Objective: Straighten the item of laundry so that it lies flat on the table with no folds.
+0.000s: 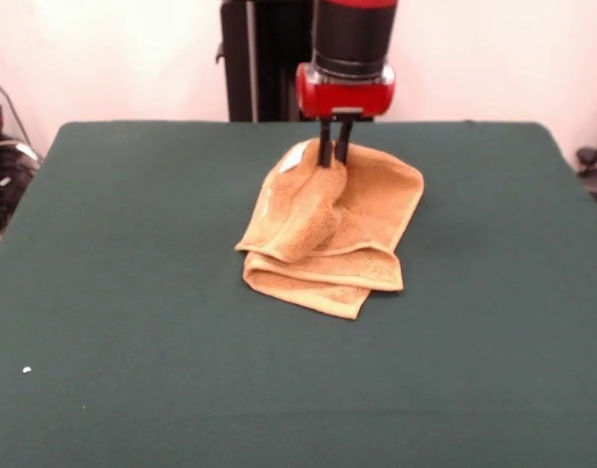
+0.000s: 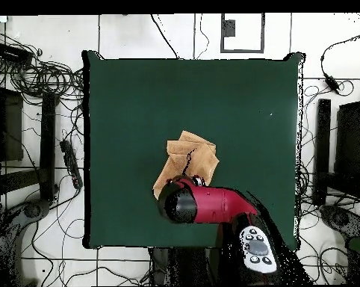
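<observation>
Nearest the camera lies bare dark green felt-like tabletop (image 1: 298,409), with one small white speck (image 1: 26,370) toward its near left corner. Beyond that, near the middle of the tabletop and slightly toward its far edge, sits the golden-tan terry towel (image 1: 323,249), bunched and folded over on itself in several layers. A white label tag (image 1: 292,158) shows at the towel's far left corner.

The red and black gripper (image 1: 335,154) points down and holds up the towel's far edge. Its two dark fingers (image 1: 326,144) stand close together, with the tips sunk into the raised cloth; they appear to pinch a fold of the towel between them. The cloth rises to a peak at the fingers and slopes down from there.

From the grasp point, the bulk of the towel extends toward the near edge of the tabletop, with the thickest stack of folds at its near end. In the overhead view, the arm covers the grasped edge. Judgement: unfolding depends on drawing the pinched edge away from the stacked layers, toward the far edge.
</observation>
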